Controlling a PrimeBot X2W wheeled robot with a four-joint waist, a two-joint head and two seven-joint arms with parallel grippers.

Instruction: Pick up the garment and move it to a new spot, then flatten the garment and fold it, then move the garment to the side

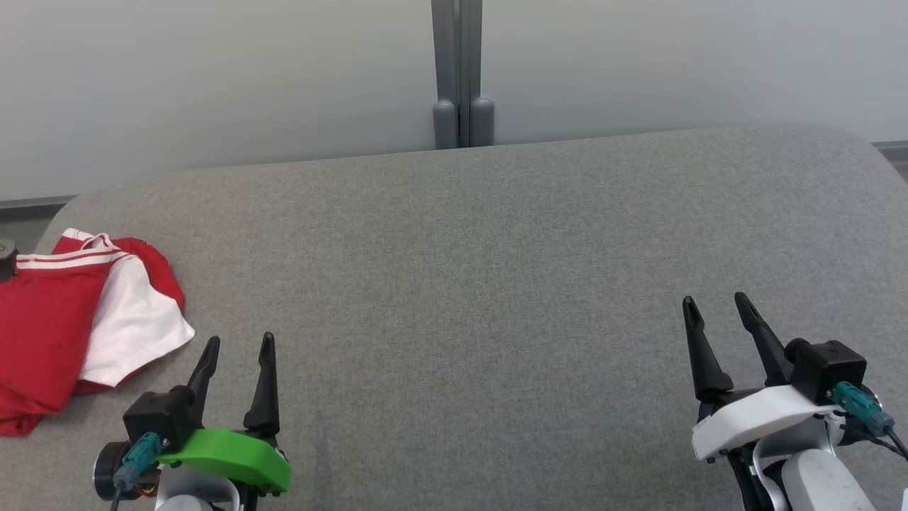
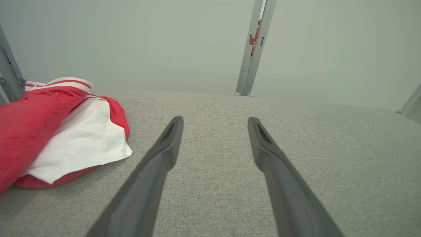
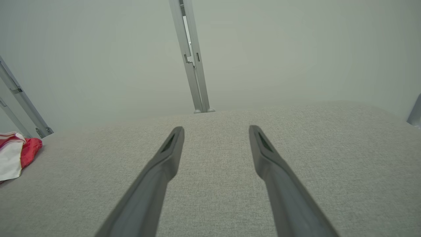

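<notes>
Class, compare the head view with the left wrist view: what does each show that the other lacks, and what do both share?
Head view, not the left wrist view: the right tool, open, and a green cover. Left wrist view, not the head view: an orange tag in the gap of the grey post. Both: the red and white garment lying on the grey surface, that post, and the open left tool.

The head camera looks down from above the near edge of the grey padded table (image 1: 496, 284), facing the wall (image 1: 213, 71) and its post (image 1: 458, 71) at 12 o'clock. Both wrist cameras sit low, close over the table, facing that post. All three share the garment (image 1: 50, 326) toward 9 o'clock.
</notes>
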